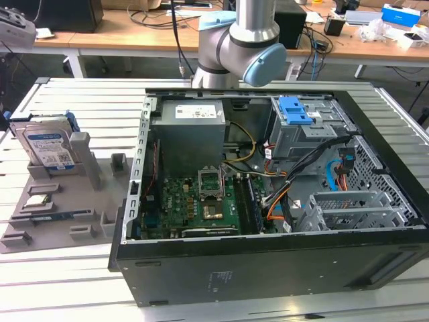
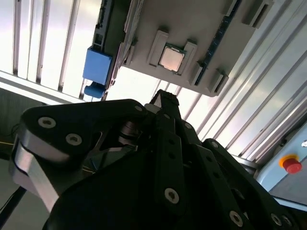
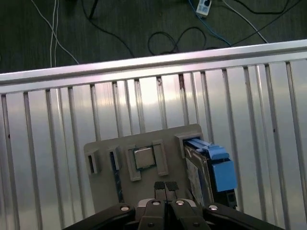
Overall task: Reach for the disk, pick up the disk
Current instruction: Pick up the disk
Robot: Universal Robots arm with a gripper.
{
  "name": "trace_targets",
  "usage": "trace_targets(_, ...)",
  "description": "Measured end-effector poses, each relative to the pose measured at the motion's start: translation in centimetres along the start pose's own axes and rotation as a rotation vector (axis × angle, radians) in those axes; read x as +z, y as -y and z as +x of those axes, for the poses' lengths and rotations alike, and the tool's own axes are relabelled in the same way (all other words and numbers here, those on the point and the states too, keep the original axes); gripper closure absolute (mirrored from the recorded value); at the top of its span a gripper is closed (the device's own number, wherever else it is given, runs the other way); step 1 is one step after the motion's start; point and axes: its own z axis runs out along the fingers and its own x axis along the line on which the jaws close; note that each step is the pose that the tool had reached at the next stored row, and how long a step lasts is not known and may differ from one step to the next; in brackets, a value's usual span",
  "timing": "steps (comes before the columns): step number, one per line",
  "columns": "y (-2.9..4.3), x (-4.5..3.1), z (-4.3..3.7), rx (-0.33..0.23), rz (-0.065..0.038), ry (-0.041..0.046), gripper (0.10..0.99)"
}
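Hovering gripper (image 3: 165, 186): it is hanging over the grey holder (image 3: 103, 189), pointing down at it and touching nothing.
Fingertips (image 3: 159, 186): the two tips are pressing against each other in the first wrist view, with nothing between them. In the second wrist view one dark fingertip (image 2: 165, 100) is pointing toward the holder (image 2: 201, 28).
Disk (image 3: 201, 170): it is standing on edge in the holder's end slot, below the gripper and off to one side of the fingertips, apart from them. Its blue rail is showing in both wrist views (image 2: 97, 64).
Disk from across the room (image 1: 47, 144): it is standing upright at the back corner of the holder (image 1: 94, 201), its blue-and-white label facing the camera.
Chip (image 3: 144, 157): it is lying flat in a pocket between raised tabs, under the gripper and just beside the disk's slot. It is also showing in the second wrist view (image 2: 171, 57) and in the exterior view (image 1: 37, 199).
Table (image 1: 74, 100): slatted metal, it is carrying the holder and the case side by side.
Case (image 1: 268, 268): it is lying open on the exterior view's right of the holder, with its boards and cables showing.
Arm (image 1: 248, 40): grey with a blue cap, it is rising behind the case.
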Motion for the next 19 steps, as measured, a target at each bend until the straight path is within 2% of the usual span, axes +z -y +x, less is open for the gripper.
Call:
trace_targets(10, 0.0, 0.0, 0.0, -0.086, 0.0, -0.0033, 0.98)
trace_targets(19, 0.0, 0.0, 0.0, -0.137, 0.0, -0.0052, 0.98)
